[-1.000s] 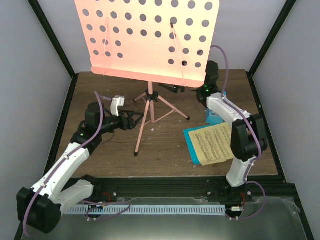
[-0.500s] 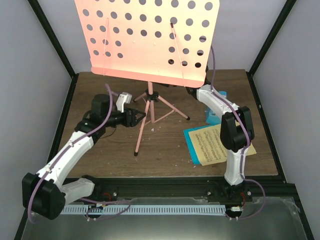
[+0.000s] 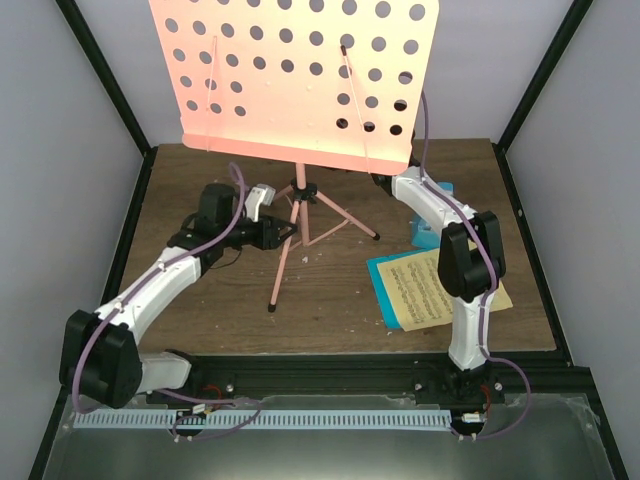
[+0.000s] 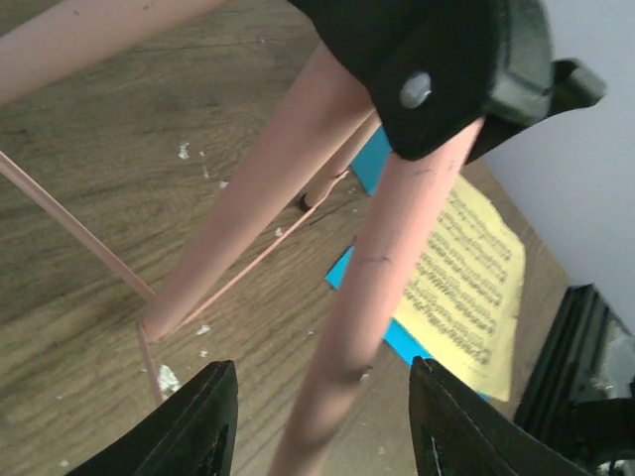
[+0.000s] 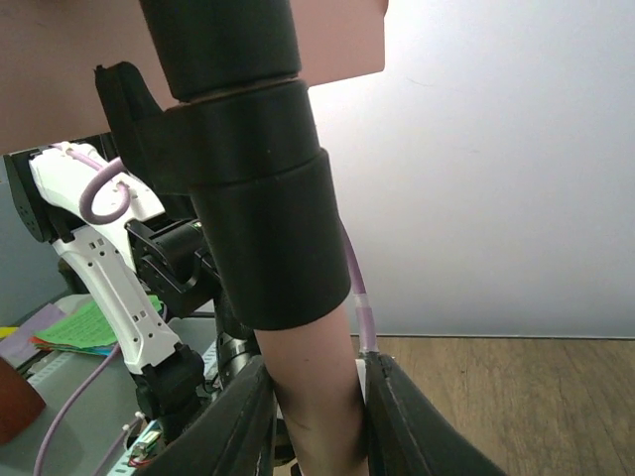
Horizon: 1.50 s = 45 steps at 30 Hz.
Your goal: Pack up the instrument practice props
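Over the last second the left arm had swung the left end effector (image 3: 287,233) in from beside the tripod until it reached the near leg (image 3: 280,275). The right arm had drawn in under the stand's desk. Both sets of jaws had narrowed.

From above, the salmon-pink music stand (image 3: 295,75) stood upright at the back middle of the wooden surface (image 3: 330,310). Its hole-punched desk hid the tip of the right arm. The music sheets (image 3: 432,288), yellow on blue, lay flat at the right of the surface, beside the right arm and close to the tripod's right foot. A small blue item (image 3: 427,237) showed behind that arm, too hidden to name.

At the left wrist, the jaws stood partly open astride the pink leg, with a gap on each side and nothing gripped.

At the right wrist, the right end effector (image 5: 317,431) had closed on the stand's pink post (image 5: 313,392) just below a black collar (image 5: 258,198), both fingers (image 5: 243,421) lying against the tube.
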Each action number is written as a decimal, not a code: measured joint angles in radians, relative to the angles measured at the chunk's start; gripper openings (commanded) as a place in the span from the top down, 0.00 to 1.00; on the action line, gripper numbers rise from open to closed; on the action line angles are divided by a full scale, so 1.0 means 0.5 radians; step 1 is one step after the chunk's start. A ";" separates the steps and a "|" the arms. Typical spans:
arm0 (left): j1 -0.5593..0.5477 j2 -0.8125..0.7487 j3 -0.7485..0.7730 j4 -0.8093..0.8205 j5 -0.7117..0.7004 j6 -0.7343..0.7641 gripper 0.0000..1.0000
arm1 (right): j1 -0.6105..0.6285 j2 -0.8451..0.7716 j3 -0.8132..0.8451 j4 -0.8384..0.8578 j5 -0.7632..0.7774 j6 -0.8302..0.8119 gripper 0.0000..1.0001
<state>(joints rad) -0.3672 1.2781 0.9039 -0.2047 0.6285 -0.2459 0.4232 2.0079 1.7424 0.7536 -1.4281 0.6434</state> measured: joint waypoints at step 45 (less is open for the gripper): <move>-0.315 -0.332 -0.378 0.230 -0.603 0.397 1.00 | 0.124 -0.207 -0.319 -0.004 0.137 -0.236 0.99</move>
<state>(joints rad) -0.5247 1.1122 0.7147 -0.0898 0.3267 -0.0475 0.4854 1.9045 1.5829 0.7517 -1.3594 0.5255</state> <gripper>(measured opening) 0.132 0.226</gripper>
